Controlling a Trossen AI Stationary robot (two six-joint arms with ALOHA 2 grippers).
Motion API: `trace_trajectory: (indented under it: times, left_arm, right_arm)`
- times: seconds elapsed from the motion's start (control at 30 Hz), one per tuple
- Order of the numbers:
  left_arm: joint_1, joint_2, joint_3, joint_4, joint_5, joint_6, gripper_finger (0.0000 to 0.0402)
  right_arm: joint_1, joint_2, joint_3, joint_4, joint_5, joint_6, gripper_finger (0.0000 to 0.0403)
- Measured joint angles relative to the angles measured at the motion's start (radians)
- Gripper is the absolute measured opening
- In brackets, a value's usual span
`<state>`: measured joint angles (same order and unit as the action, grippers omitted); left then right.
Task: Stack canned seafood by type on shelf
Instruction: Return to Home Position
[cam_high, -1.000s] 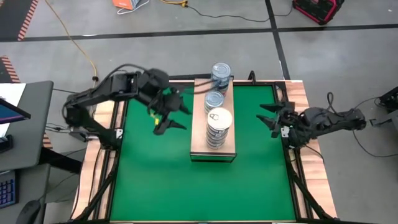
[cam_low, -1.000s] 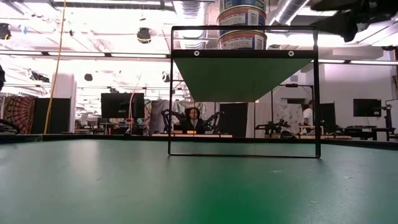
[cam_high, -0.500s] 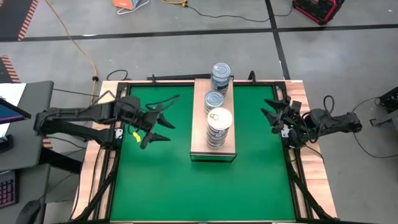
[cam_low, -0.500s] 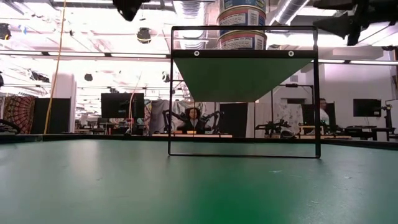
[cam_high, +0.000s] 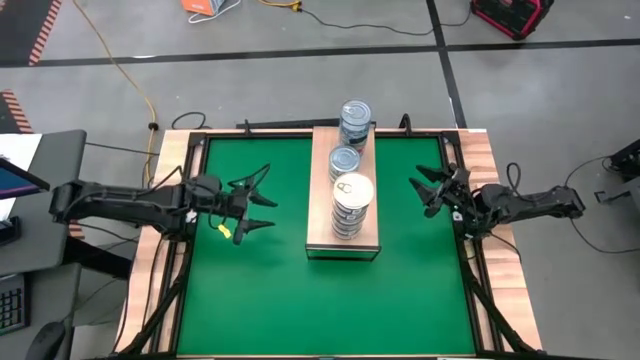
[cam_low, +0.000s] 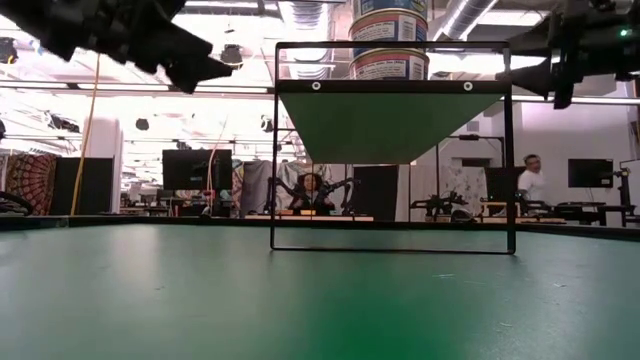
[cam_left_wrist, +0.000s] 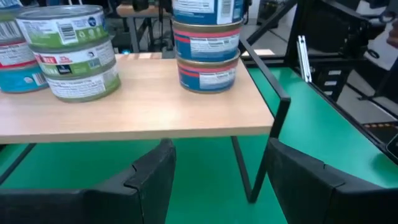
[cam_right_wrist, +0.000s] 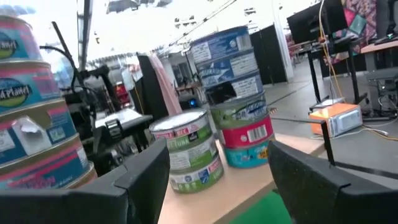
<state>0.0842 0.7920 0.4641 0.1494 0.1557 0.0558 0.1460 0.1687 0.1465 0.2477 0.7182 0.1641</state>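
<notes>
1. On the green mat (cam_high: 250, 300), at its middle, the shelf (cam_high: 320, 205) is set lengthwise, its pale plank top carried on a black frame (cam_low: 509, 150).
2. Three piles of canned seafood are lined up along the plank. The far stack (cam_high: 355, 118), blue-silver on top, is placed at the far end. The middle stack (cam_high: 344, 160), also blue-silver on top, is set just beside it. The near stack (cam_high: 352, 195), topped by a white ring-pull lid, is placed towards the near end.
3. The left gripper (cam_high: 262, 200) is held over the mat's left side, well apart from the shelf and pointed at it. Its fingers are spread and nothing is held between them. A yellow tag (cam_high: 222, 229) is seen just beside it.
4. From the left wrist, the two dark fingers (cam_left_wrist: 149, 180) are seen apart, with the plank edge beyond them. Green-labelled tins (cam_left_wrist: 71, 53) and blue-and-red-labelled tins (cam_left_wrist: 208, 46) are seen resting on the plank.
5. The right gripper (cam_high: 422, 193) is held over the mat's right edge, facing the shelf and well apart from it. Its fingers are likewise spread and nothing is gripped.
6. From the right wrist, all three piles are seen on the plank, the middle one being the lowest.
7. In the low view, both grippers are seen raised to about the height of the plank. A seated person (cam_low: 312, 190) and a standing person (cam_low: 531, 178) are seen in the room behind.
</notes>
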Motion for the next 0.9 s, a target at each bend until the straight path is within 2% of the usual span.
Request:
trace_trajectory:
  times: [0.2, 0.33, 0.43, 0.53, 0.8, 0.9]
  left_arm:
    - [-0.001, -0.071, -0.123, 0.152, -0.004, -0.026, 0.0233]
    - [-0.001, -0.131, -0.176, 0.147, -0.054, -0.040, 0.0233]
    - [-0.001, -0.177, -0.204, 0.112, -0.119, -0.060, 0.0233]
    - [-0.001, -0.234, -0.254, 0.116, -0.130, -0.084, 0.0233]
    - [-0.001, -0.431, -0.308, 0.078, -0.161, -0.135, 0.0233]
    - [-0.001, -0.463, -0.308, 0.044, -0.128, -0.236, 0.0233]
  right_arm:
    - [0.001, -0.001, -0.025, 0.006, 0.000, -0.025, 0.0294]
    - [0.001, -0.001, -0.040, -0.011, 0.000, -0.028, 0.0294]
    - [0.001, 0.001, -0.039, -0.019, -0.002, 0.024, 0.0294]
    - [0.014, 0.002, -0.039, -0.071, -0.016, 0.076, 0.0294]
    - [0.098, -0.042, -0.003, -0.099, -0.023, -0.057, 0.0294]
    - [0.127, -0.095, 0.021, -0.142, -0.023, -0.080, 0.0294]
